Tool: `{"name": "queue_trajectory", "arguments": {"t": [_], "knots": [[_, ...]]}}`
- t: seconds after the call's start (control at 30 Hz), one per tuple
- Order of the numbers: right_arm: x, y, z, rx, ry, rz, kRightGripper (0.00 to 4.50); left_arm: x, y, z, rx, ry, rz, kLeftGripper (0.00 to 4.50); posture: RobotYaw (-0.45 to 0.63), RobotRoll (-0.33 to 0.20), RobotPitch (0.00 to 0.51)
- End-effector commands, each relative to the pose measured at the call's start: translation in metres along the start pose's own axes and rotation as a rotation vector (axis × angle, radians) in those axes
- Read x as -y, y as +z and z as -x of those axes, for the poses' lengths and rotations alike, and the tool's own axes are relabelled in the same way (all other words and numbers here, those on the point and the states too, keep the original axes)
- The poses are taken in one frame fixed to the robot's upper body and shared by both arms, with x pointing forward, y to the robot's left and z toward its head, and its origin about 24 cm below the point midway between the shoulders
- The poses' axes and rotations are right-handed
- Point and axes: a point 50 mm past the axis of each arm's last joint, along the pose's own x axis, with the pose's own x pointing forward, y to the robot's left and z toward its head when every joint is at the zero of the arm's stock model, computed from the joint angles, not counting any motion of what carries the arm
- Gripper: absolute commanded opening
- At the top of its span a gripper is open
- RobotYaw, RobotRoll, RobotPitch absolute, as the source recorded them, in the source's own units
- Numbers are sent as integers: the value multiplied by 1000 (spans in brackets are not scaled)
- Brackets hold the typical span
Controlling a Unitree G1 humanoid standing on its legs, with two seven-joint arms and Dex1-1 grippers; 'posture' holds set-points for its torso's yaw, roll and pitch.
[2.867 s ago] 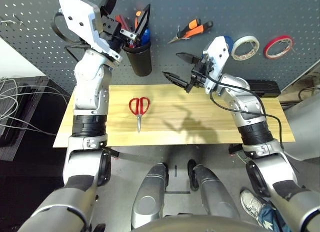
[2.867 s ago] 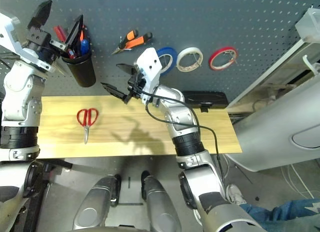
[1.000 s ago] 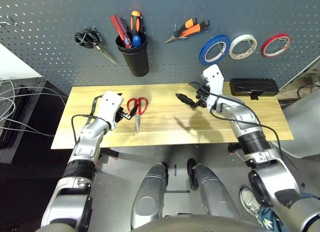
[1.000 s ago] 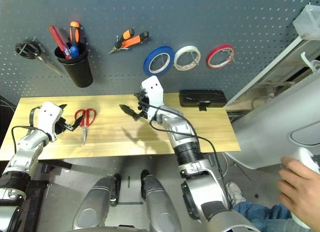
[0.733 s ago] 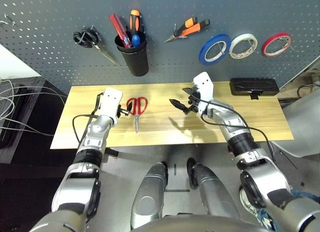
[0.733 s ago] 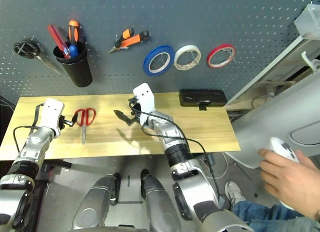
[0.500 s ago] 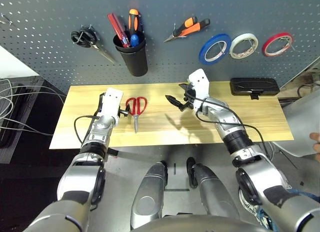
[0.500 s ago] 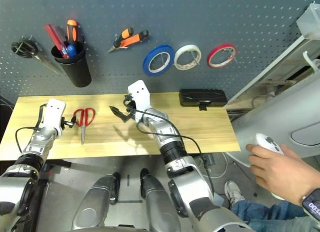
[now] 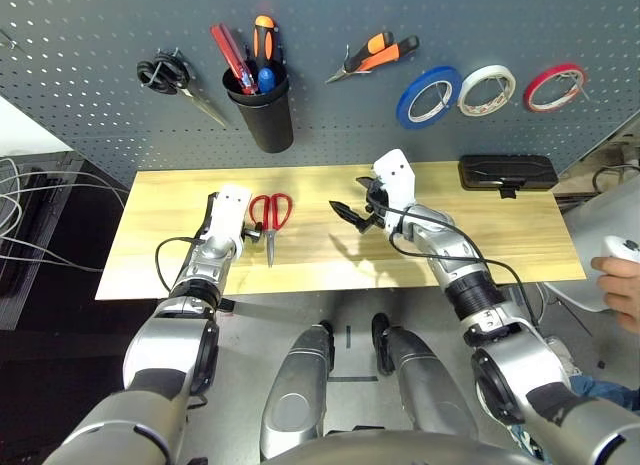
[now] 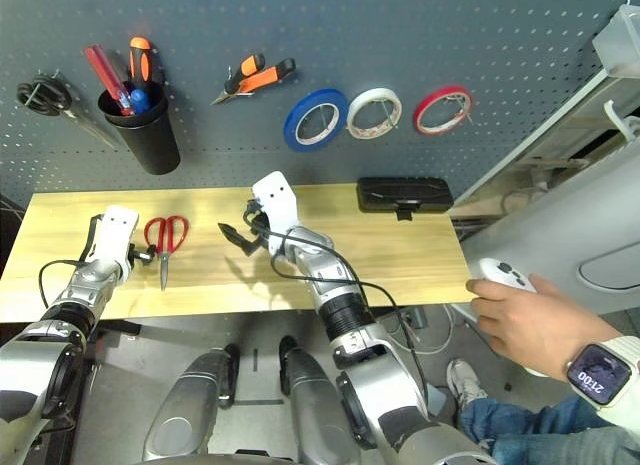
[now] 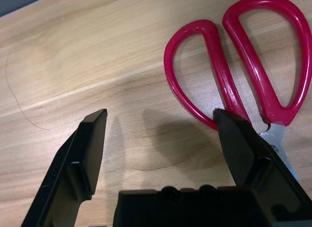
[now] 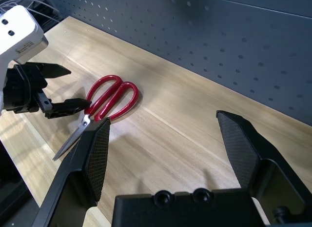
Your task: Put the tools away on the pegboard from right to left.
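Observation:
The red-handled scissors [image 9: 268, 217] lie flat on the wooden table [image 9: 330, 265], blades toward me. My left gripper [image 9: 244, 225] is open just left of their handles; in the left wrist view one fingertip [image 11: 241, 144] sits against the handle [image 11: 219, 66] near the pivot, and nothing is between the jaws. My right gripper [image 9: 352, 211] hovers open and empty over the table's middle. From the right wrist view the scissors [image 12: 105, 102] and my left gripper [image 12: 68, 88] show beyond my own open fingers [image 12: 95, 154]. On the pegboard [image 9: 90, 45] hang the blue tape roll [image 9: 428, 95] and pliers [image 9: 375, 57]; the blue screwdriver [image 9: 264, 79] stands in the black cup [image 9: 260, 120].
Black-handled scissors [image 9: 175, 80] hang left of the cup; white tape [image 9: 487, 90] and red tape [image 9: 556, 87] hang at the right. A black case [image 9: 507, 172] lies at the table's back right. A person's hand [image 9: 622, 285] holds a controller beyond the right edge.
My left gripper has come down beside the scissors' handles, still open. My right gripper came down too. A person's hand moved further into view at the right.

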Motion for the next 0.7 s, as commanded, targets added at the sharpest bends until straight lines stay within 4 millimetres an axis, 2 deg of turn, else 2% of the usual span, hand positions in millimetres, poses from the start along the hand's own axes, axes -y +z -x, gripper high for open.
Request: {"name": "queue_trajectory", "arguments": {"t": [0.03,0.33,0.53,0.63,0.7], "knots": [[-6,-4,1,-21,20,-1,4500,5,-25,3,-116,-12,27,4472,8,0,317],[-7,-4,3,-25,15,-7,4500,19,-49,8,-323,-105,144,4472,-2,0,320],[-4,-2,3,-27,12,-5,4500,22,-57,12,-403,-138,218,4474,-1,0,319],[-3,-1,3,-26,8,-2,4500,24,-60,14,-443,-176,241,3866,-1,0,319],[-2,1,3,-18,10,0,4500,25,-62,14,-454,-183,253,3227,-1,0,319]]}}
